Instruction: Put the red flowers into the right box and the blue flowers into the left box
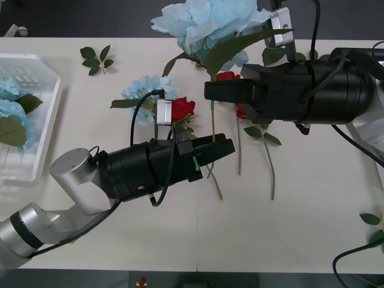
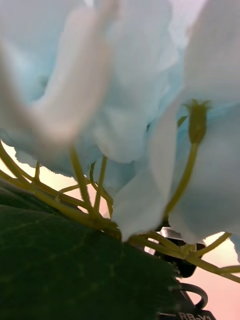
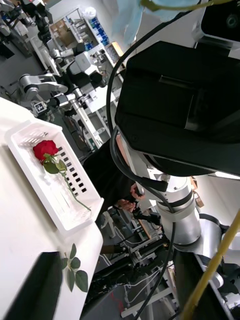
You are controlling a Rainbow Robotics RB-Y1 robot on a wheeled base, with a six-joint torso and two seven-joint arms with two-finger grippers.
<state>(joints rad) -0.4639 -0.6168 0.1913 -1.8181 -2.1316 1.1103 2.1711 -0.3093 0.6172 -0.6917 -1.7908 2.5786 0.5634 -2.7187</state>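
Note:
A big pale-blue flower [image 1: 201, 24] is held up above the table, and its thin stem [image 1: 213, 120] hangs down from my right gripper [image 1: 210, 90], which is shut on it just under the head. The petals [image 2: 125, 100] and a dark leaf [image 2: 75, 265] crowd the right wrist view. My left gripper [image 1: 223, 147] sits at the stem's lower end with its fingers apart, the stem [image 3: 215, 280] running beside one finger. Another blue flower [image 1: 147, 93] and red flowers [image 1: 183, 109] [image 1: 228, 76] lie on the table. The left box [image 1: 42, 138] holds blue flowers [image 1: 9, 117]. The right box [image 3: 50, 195] holds one red flower [image 3: 45, 148].
Loose green leaf sprigs lie at the back left [image 1: 96, 59] and near the right box [image 3: 75, 270]. Long rose stems [image 1: 270, 162] trail across the table's middle. The right arm's black body [image 1: 312, 90] hangs over the back right.

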